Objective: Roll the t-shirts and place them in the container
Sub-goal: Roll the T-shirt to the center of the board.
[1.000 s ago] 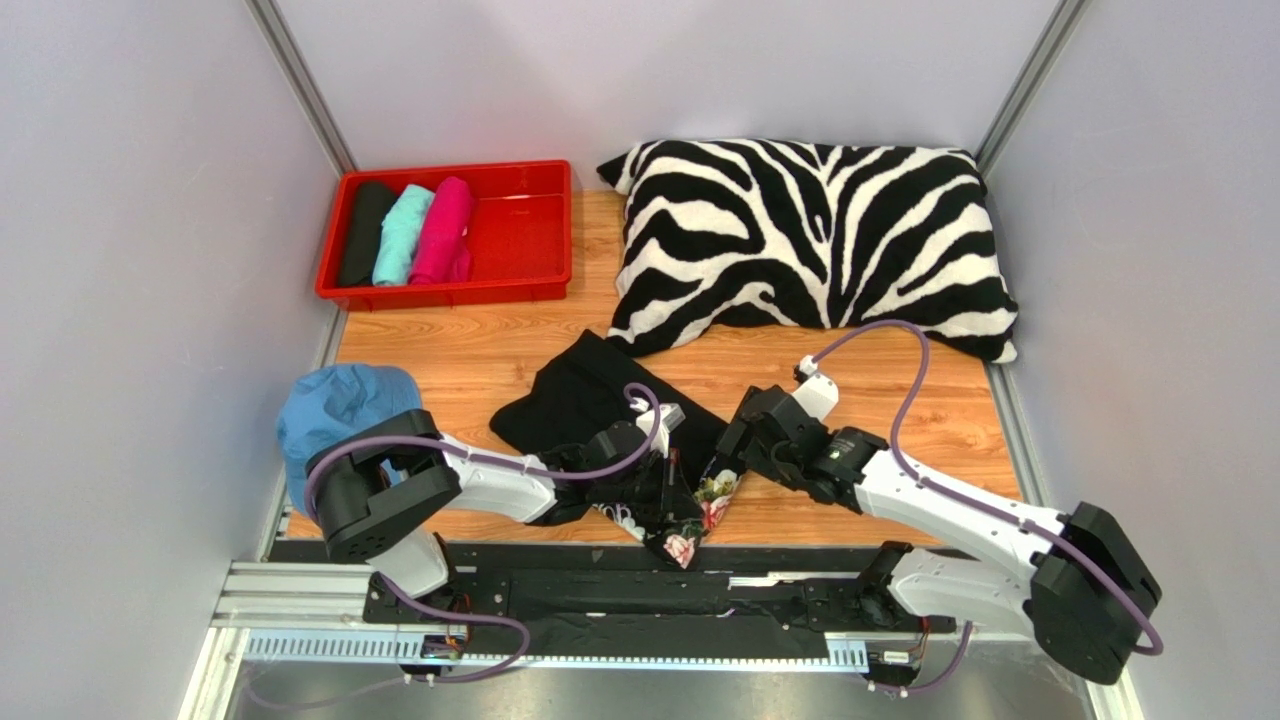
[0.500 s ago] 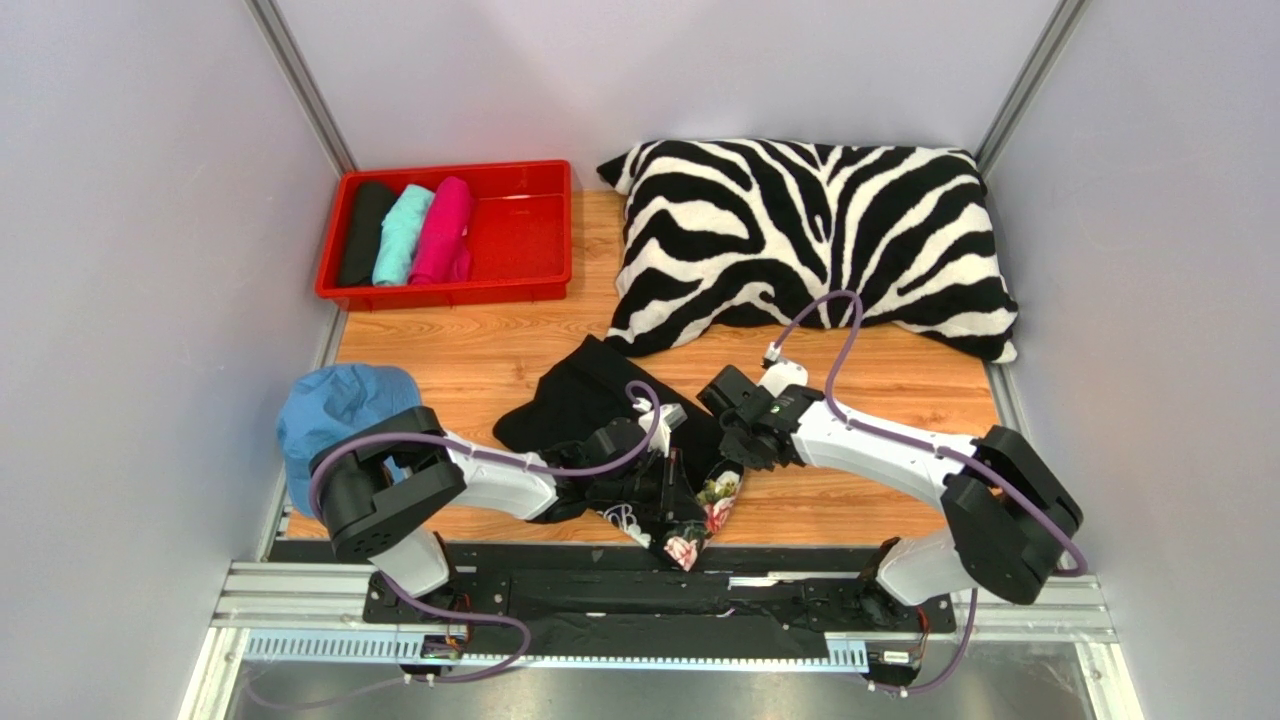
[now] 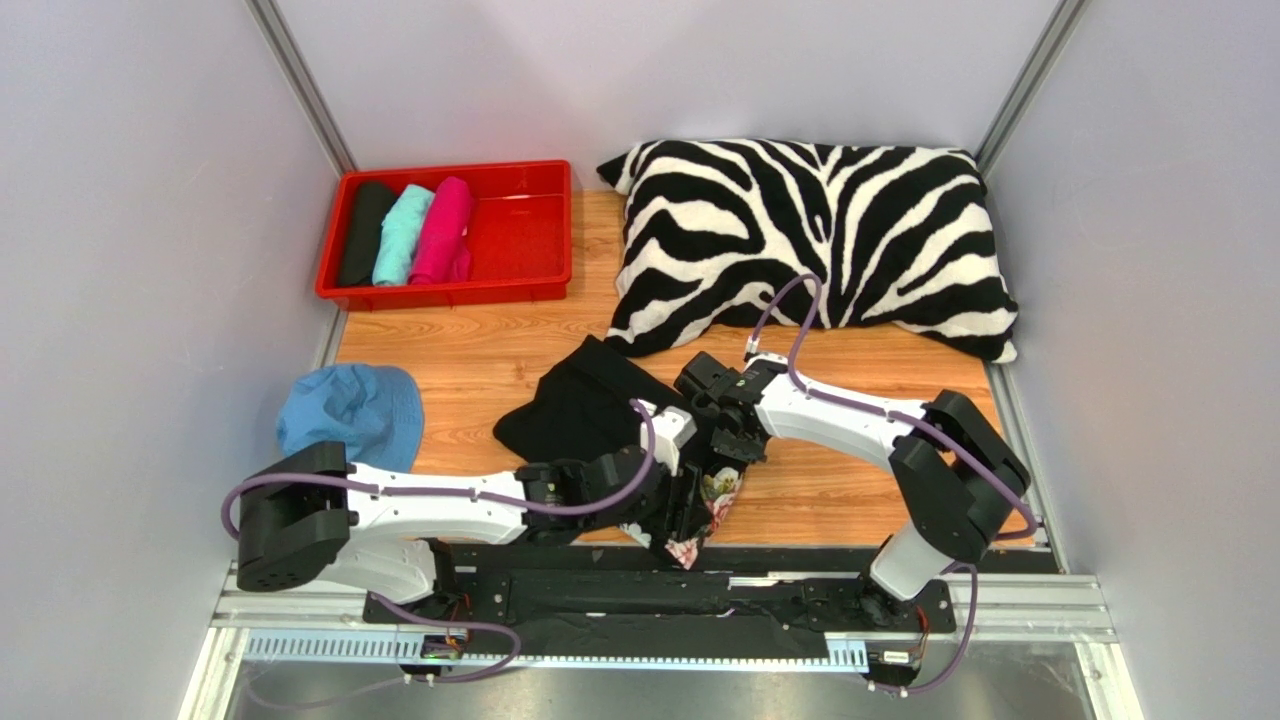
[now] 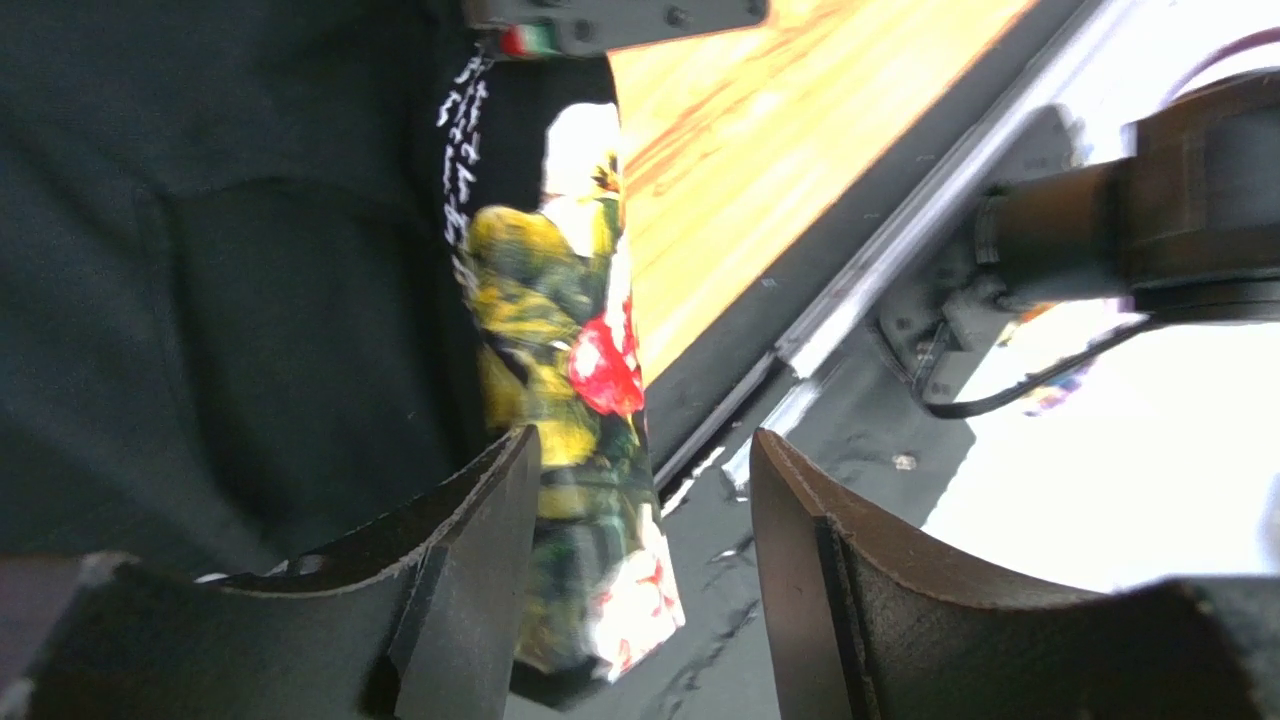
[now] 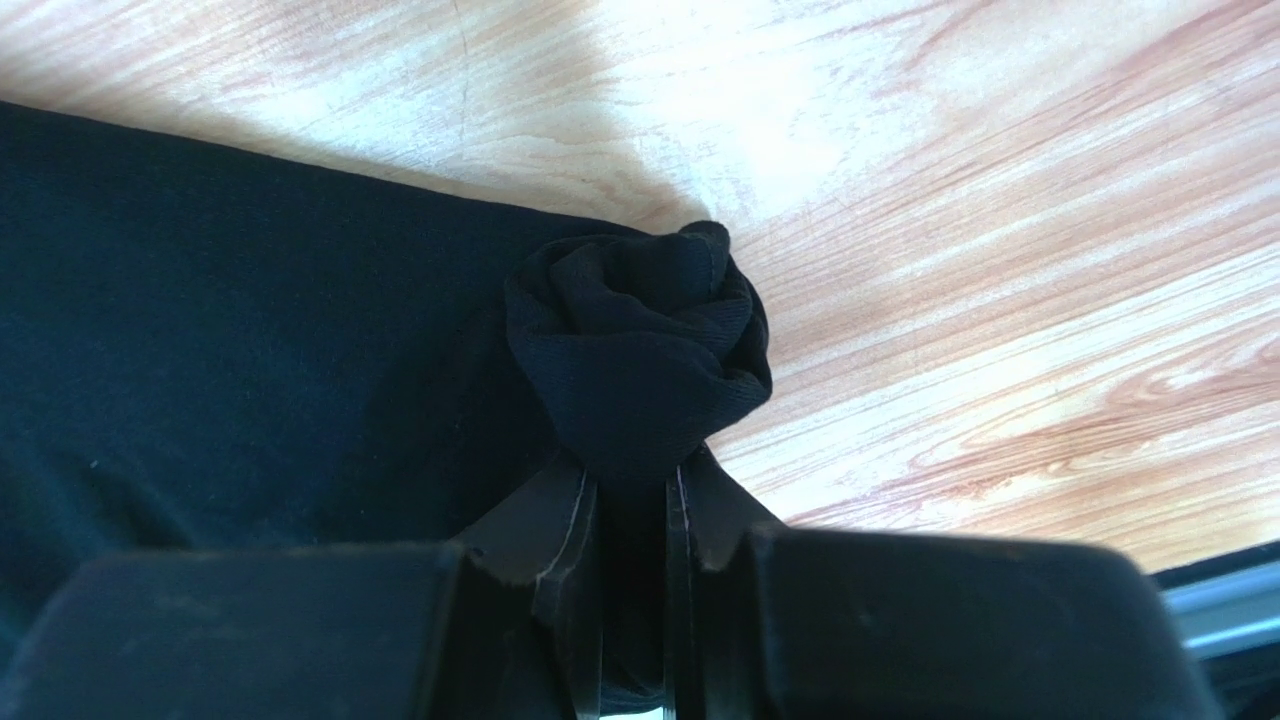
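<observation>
A black t-shirt (image 3: 591,399) lies crumpled on the wooden table, its colourful printed part (image 3: 706,507) hanging over the near edge. My left gripper (image 3: 666,507) stands open at that edge. In the left wrist view the printed cloth (image 4: 571,375) runs between the fingers (image 4: 481,570), close to the left one. My right gripper (image 3: 720,432) is shut on a bunched fold of the black t-shirt (image 5: 639,338), with my right gripper (image 5: 634,495) pinching the cloth tight. Black (image 3: 365,233), teal (image 3: 401,234) and pink (image 3: 445,230) rolls lie side by side.
The three rolls sit in a red tray (image 3: 526,225) at the far left. A zebra-striped pillow (image 3: 812,240) fills the far right. A light blue cap (image 3: 353,413) lies at the left edge. A black rail (image 3: 601,578) runs along the near edge.
The left gripper has opened and let go of the shirt, its fingers now higher. The right gripper moved left onto the shirt and shut on a fold of it.
</observation>
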Motion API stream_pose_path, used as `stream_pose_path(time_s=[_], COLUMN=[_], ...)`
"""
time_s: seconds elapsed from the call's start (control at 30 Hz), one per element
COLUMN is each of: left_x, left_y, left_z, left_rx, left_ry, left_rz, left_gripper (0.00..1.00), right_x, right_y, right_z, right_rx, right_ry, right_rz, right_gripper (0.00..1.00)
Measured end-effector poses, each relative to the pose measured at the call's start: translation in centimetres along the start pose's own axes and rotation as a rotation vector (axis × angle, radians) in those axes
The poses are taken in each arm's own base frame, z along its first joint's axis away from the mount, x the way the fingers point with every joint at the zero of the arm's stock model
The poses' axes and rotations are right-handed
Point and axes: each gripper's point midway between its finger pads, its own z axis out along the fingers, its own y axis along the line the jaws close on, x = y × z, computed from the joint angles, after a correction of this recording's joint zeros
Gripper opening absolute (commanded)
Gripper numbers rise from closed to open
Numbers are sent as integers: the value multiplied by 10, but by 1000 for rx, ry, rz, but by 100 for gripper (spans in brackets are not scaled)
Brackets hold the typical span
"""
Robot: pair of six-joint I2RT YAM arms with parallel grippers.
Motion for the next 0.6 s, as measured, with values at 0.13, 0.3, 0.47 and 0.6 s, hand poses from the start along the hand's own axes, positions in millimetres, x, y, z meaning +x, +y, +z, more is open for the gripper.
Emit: stream_pose_path(time_s=[0.13,0.3,0.47,0.6], left_x=[-4,-6,9,18], left_y=[-13,-18,-6,2], left_z=[-7,-7,10,23], left_rx=[-112,-267,-433,-544], left_ry=[-38,-81,-45,-6], left_rz=[121,269,429,551], left_gripper=[65,67,68,68], right_x=[0,0,1,1], right_y=[2,2,2,2], right_z=[2,3,2,3], right_rx=[32,52,57,63], right_ry=[16,28,32,37], right_rz=[-24,-43,-50,-55], right_gripper=[1,0,0,0])
